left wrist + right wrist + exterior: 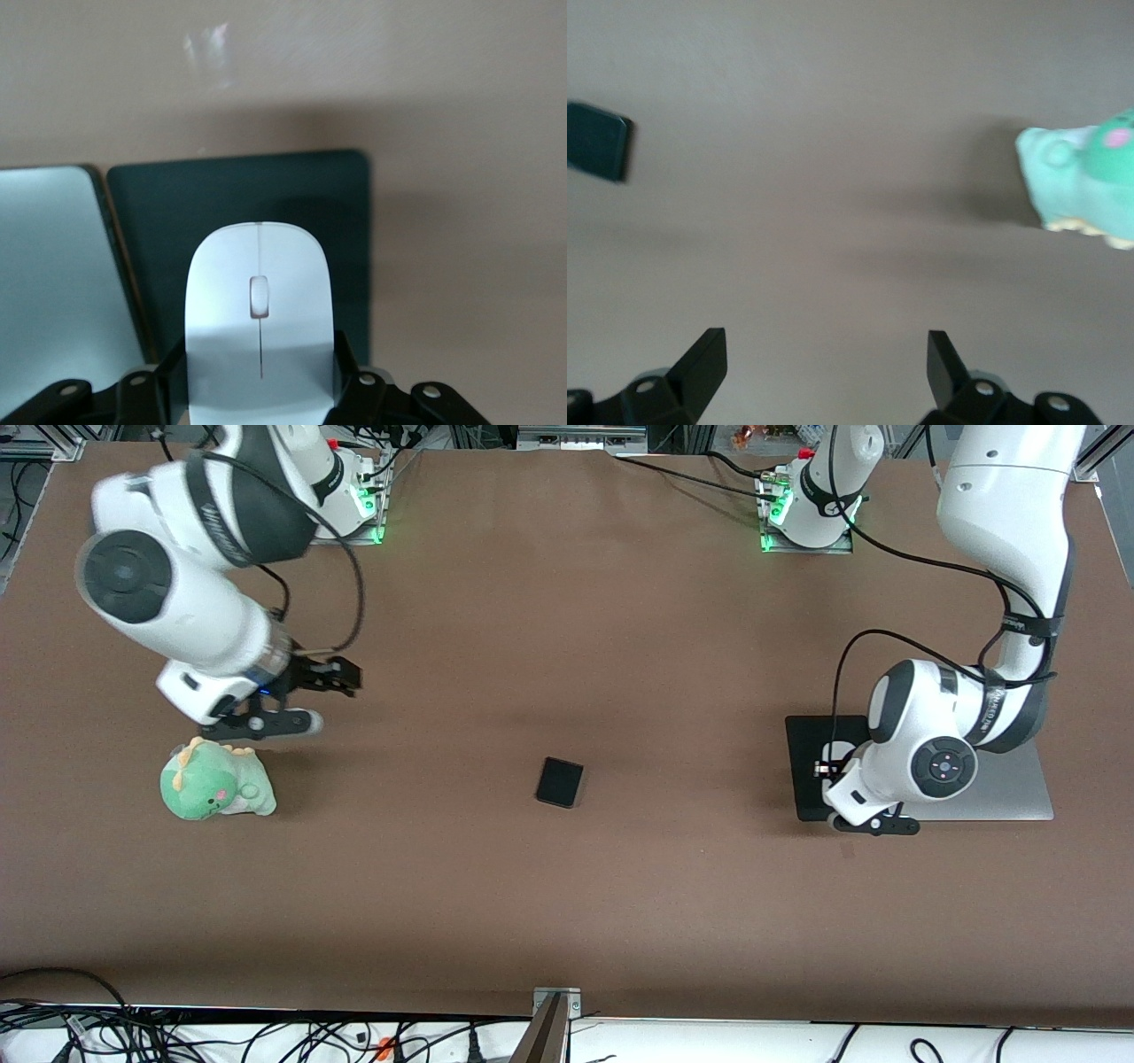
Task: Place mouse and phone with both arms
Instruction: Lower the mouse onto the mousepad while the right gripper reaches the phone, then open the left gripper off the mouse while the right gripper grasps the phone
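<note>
The white mouse (259, 301) sits between the fingers of my left gripper (260, 363), which is shut on its sides. It is over the black mouse pad (177, 212). In the front view my left gripper (831, 771) is low over the pad (804, 779), and the wrist hides part of the mouse. The black phone (560, 782) lies flat on the table's middle and also shows in the right wrist view (596, 140). My right gripper (341, 676) is open and empty (826, 350) over bare table, beside the plush toy.
A green plush dinosaur (215, 784) stands toward the right arm's end of the table and shows in the right wrist view (1085, 177). A silver flat slab (1010, 797) lies against the mouse pad and shows in the left wrist view (44, 266).
</note>
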Motion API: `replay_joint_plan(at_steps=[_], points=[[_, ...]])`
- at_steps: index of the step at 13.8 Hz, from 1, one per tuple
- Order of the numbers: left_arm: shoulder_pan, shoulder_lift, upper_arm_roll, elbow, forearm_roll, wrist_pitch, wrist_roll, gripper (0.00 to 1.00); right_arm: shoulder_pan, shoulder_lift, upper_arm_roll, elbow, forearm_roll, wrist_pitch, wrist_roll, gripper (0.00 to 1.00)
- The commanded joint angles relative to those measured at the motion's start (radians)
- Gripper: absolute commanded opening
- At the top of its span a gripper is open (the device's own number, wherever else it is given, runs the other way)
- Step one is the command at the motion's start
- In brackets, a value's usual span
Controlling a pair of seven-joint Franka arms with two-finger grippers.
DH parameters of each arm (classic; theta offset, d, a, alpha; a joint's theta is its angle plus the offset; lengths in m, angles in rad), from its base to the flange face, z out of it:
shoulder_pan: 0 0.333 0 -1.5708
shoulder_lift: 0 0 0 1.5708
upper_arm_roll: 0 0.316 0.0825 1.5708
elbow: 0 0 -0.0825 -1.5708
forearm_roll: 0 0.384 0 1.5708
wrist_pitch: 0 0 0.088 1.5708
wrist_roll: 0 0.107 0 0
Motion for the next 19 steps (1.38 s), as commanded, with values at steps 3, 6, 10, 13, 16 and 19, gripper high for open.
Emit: replay_joint_plan(at_steps=[3,6,10,13,16,19], points=[[0.030,-0.022,-0.016,-0.097,0.033,0.077,0.018,0.27,0.181,0.204,0.000,0.020,0.049,0.288,0.364,1.00],[0.056,-0.022,-0.018,-0.164,0.033,0.188,0.043,0.48,0.293,0.345,-0.001,0.023,0.046,0.538,0.559,1.00],[0.059,-0.052,-0.025,-0.148,0.033,0.153,0.065,1.00,0.368,0.515,-0.004,0.114,0.038,0.682,0.692,1.00],[0.044,-0.104,-0.039,-0.018,0.032,-0.015,0.053,1.00,0.385,0.581,-0.013,0.172,0.021,0.691,0.705,1.00],[0.036,-0.129,-0.060,0.188,0.035,-0.240,0.064,1.00,0.376,0.618,-0.013,0.200,-0.041,0.734,0.684,1.00],[0.033,-0.141,-0.062,0.408,0.033,-0.423,0.062,1.00,0.370,0.679,-0.013,0.278,-0.098,0.737,0.679,1.00]])
